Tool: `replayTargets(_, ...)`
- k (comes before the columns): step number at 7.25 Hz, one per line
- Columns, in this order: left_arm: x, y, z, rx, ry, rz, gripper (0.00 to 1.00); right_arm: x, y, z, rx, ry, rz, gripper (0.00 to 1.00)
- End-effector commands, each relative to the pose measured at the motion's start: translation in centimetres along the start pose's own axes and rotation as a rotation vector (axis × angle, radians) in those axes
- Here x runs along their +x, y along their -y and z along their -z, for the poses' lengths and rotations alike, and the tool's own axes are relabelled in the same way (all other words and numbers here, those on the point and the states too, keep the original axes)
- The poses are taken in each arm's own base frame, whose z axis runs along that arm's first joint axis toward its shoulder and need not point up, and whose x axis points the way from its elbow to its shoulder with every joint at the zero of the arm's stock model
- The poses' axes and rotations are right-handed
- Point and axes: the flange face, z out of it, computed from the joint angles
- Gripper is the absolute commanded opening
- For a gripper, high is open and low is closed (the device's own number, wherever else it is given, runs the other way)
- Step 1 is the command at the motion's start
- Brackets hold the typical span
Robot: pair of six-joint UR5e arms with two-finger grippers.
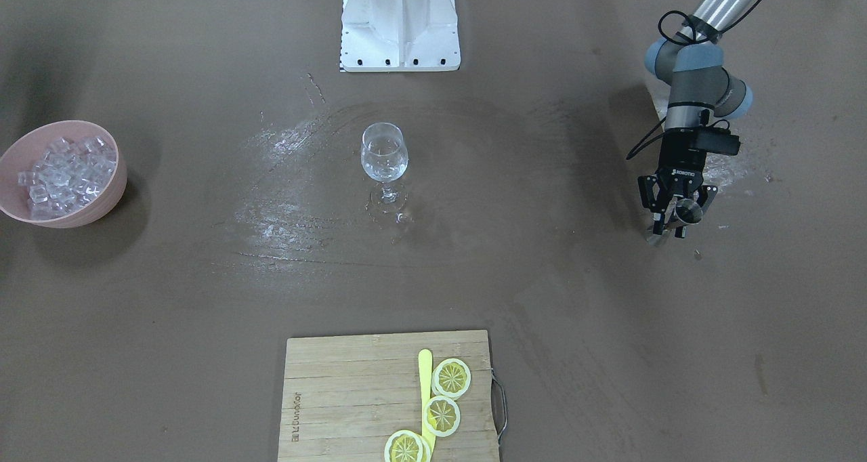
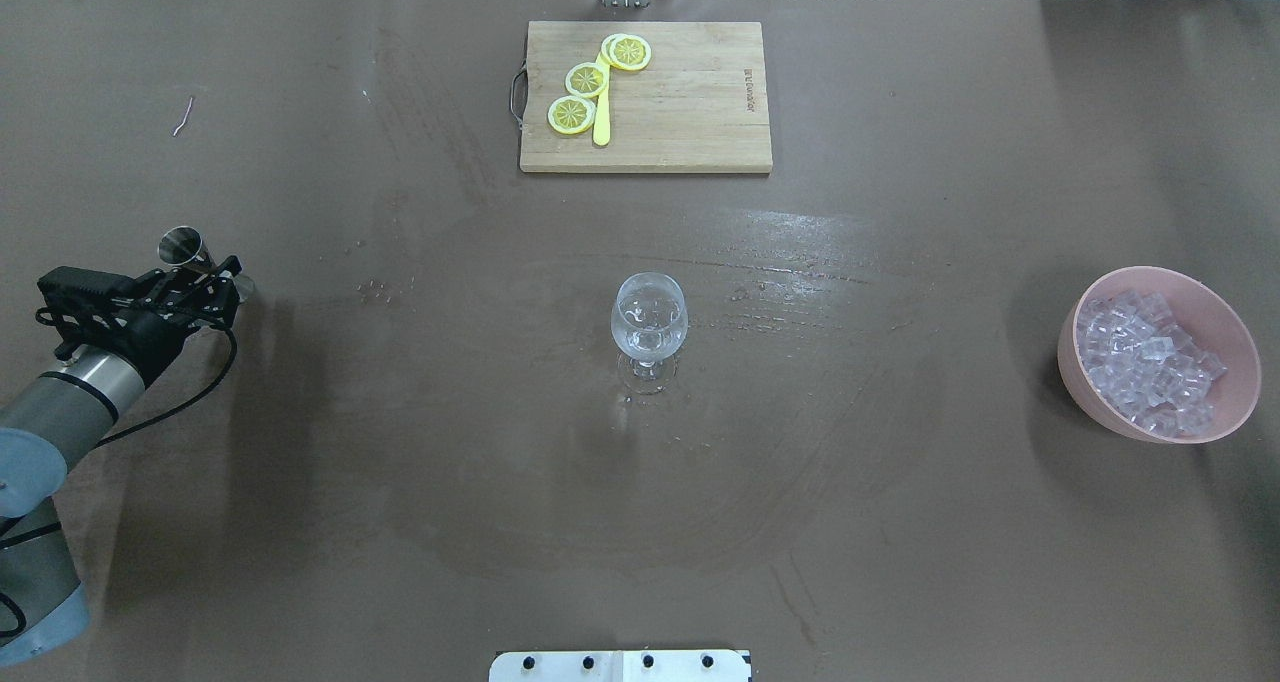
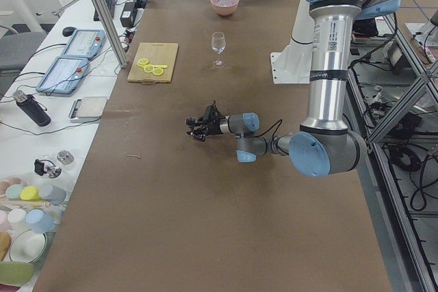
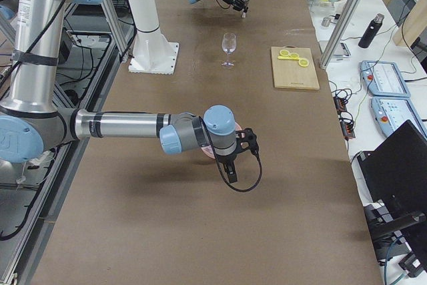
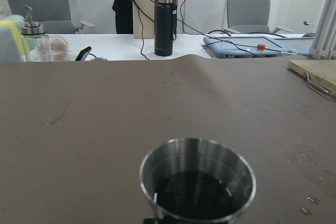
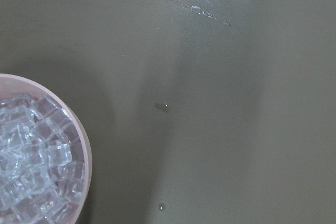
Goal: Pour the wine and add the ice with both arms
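**A:** Brown table (image 2: 900, 512), wet streaks. Where's everything?

**B:** The left gripper (image 1: 676, 208) is closing on a steel cup (image 2: 181, 247), well apart from the wine glass (image 1: 384, 153). Ice (image 2: 1150, 362) fills the pink bowl (image 2: 1085, 387). I can't tell how the right gripper's (image 4: 231, 175) jaws stand.

**A:** Handling?

**B:** The cubes are probably light and slippery, so pinch across flat faces.

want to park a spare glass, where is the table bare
Bare stretches lie between the wine glass and the pink bowl, and between the glass and the left end effector closing on a metal cup. Crowded only on the cutting board, around its lemon slices.
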Motion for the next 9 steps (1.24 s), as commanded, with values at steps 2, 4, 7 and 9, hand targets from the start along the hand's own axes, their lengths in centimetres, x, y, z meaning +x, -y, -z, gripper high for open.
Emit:
replayTargets(2, 0.0, 0.1, -0.1, 0.002, 0.001, 0.001, 0.25, 0.0, 0.0, 0.0, 0.000, 0.000, 0.001, 1.00)
replayTargets(4, 0.1, 0.2, -0.1, 0.004, -0.001, 0.006, 0.13, 0.0, -0.1, 0.0, -0.001, 0.000, 0.000, 1.00)
replayTargets(7, 0.4, 0.6, 0.0, 0.010, -0.008, 0.017, 0.00, -0.1, 0.0, 0.0, 0.001, 0.000, 0.002, 1.00)
replayTargets(9, 2.3, 1.7, -0.9, 0.031, -0.031, 0.029, 0.00, 0.0, 0.0, 0.0, 0.000, 0.000, 0.001, 1.00)
